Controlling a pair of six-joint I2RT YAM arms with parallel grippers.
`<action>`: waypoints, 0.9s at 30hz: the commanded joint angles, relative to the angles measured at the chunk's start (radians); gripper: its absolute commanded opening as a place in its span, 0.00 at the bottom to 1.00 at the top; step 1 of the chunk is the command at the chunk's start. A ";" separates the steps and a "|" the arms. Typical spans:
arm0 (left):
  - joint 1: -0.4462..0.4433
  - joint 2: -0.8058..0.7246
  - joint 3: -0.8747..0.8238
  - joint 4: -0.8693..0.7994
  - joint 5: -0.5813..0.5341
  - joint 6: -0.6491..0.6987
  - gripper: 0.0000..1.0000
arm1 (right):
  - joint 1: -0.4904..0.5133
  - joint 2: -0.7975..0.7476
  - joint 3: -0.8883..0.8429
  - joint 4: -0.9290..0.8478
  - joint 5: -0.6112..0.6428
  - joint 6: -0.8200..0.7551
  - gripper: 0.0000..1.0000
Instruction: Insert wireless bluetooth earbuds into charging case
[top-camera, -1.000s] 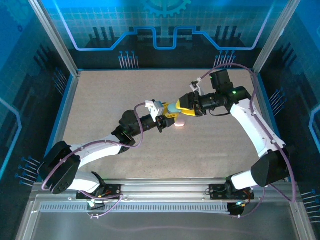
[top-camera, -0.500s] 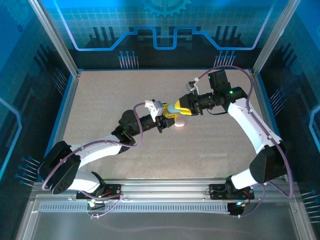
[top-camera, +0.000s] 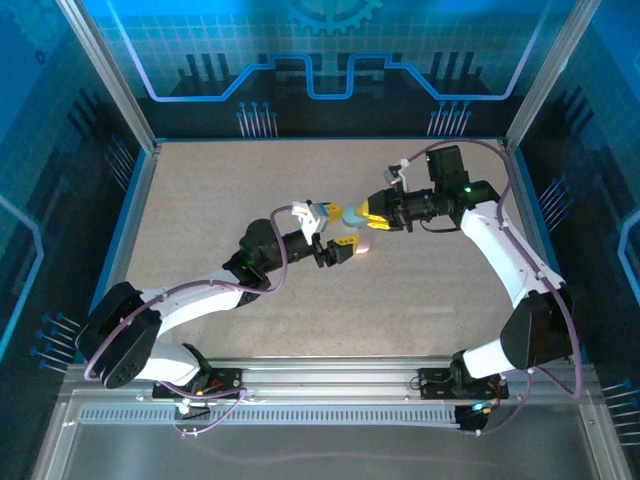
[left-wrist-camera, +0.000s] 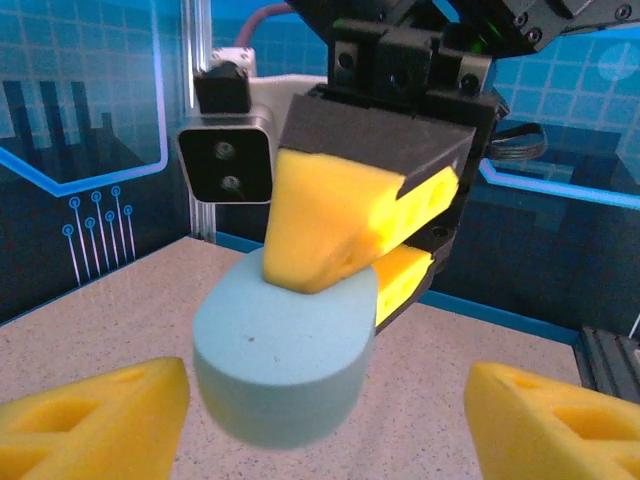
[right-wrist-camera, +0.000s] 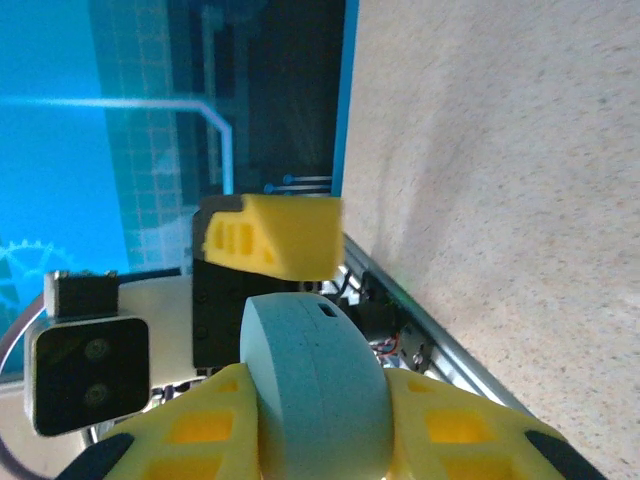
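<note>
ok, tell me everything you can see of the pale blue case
The pale blue case is a smooth, matte, rounded oval puck. It looks closed and has a tiny dot on one flat face. It hangs off the table, clamped across its flat faces by the right gripper and its yellow pads. The left gripper stands open on either side of it.

My pads (left-wrist-camera: 100, 410) are bright yellow foam, black behind. The oval case (left-wrist-camera: 285, 350) is pale blue-grey, plain and matte. The table (top-camera: 200, 200) is beige with fine speckles, and the backdrop (top-camera: 200, 50) is blue, gridded, traced with circuit lines.
</note>
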 joint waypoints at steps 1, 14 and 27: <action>-0.001 -0.054 -0.032 0.004 -0.042 0.020 0.77 | -0.055 -0.030 -0.052 0.024 0.069 0.015 0.15; 0.019 -0.243 -0.013 -0.280 -0.327 -0.007 0.90 | -0.011 0.162 -0.260 0.108 0.189 -0.025 0.16; 0.047 -0.265 0.031 -0.423 -0.335 -0.061 0.92 | 0.077 0.381 -0.280 0.227 0.241 0.013 0.17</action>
